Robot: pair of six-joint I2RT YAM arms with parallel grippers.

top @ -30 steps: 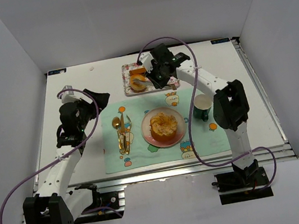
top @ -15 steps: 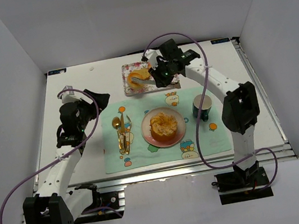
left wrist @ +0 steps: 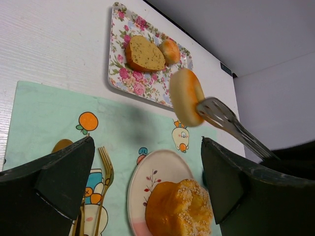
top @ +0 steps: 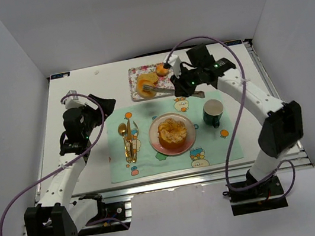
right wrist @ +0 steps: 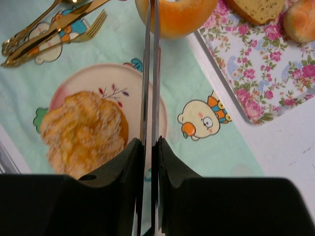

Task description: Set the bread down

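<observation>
Roughly halfway: r. gripper [right wrist: 150, 147], jaws pressed on tongs [left wrist: 226, 120] pinching a bun [left wrist: 186, 96], holds it above tray [left wrist: 142, 83] edge; plate [left wrist: 142, 177] drop left. L. gripper [left wrist: 145, 167] jaws spread, empty.

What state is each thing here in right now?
Left gripper: open, holding nothing.
Right gripper: shut on tongs.
Tongs: pinching bun.
Bun: held in the air.
Tray: holds slice and roll.
Plate: holds pastry.
Mug: upright.
</observation>
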